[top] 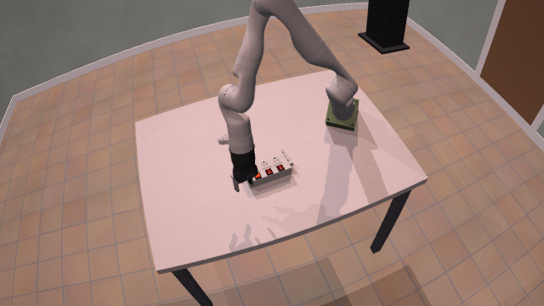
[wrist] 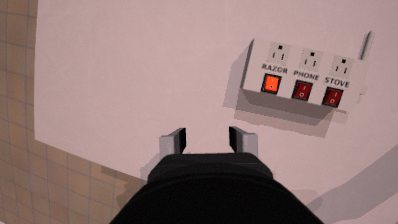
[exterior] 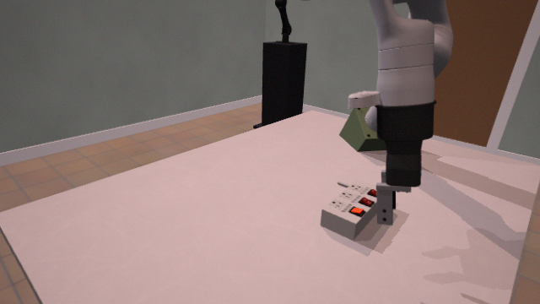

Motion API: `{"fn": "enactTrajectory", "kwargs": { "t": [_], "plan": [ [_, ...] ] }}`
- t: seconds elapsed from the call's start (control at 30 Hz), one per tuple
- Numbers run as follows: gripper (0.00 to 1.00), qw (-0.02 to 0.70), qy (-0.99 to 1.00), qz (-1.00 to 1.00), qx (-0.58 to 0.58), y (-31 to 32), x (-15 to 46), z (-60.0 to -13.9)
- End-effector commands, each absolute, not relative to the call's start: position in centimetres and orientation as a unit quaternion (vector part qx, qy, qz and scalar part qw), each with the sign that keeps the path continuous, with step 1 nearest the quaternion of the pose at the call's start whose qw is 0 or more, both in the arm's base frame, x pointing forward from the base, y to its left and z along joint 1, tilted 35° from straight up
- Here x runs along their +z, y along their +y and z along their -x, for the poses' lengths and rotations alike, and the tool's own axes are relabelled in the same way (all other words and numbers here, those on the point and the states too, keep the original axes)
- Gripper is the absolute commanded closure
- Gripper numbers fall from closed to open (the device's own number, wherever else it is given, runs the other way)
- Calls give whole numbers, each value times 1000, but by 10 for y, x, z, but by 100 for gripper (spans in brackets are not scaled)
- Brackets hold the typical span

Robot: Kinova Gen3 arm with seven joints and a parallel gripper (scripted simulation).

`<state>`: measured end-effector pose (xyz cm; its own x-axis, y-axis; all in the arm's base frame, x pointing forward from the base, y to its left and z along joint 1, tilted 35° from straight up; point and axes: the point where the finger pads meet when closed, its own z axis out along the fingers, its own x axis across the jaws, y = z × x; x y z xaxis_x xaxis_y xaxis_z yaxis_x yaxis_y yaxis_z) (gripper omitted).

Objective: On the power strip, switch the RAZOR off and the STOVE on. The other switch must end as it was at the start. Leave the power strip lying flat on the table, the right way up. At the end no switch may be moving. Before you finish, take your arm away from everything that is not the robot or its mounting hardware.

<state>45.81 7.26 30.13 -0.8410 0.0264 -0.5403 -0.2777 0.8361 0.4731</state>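
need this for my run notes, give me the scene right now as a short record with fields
power strip: white power strip lying flat on the table, right way up
switches in row: RAZOR, PHONE, STOVE
razor switch: RAZOR switch glows bright orange-red, looks on
phone switch: PHONE switch dark red, looks off
stove switch: STOVE switch dark red, looks off
tool: tool open, holding nothing
tool position: beside the RAZOR end of the strip, no contact visible
task state: neither switch flipped yet
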Motion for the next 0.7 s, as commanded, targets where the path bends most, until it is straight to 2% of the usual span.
{"fn": "enactTrajectory", "kwargs": {
  "t": [0.0, 0.67],
  "plan": [
    [0, 272, 920, 59, 277, 70, 299, -457],
    [0, 241, 933, 4, 268, 65, 272, -431]
  ]
}}
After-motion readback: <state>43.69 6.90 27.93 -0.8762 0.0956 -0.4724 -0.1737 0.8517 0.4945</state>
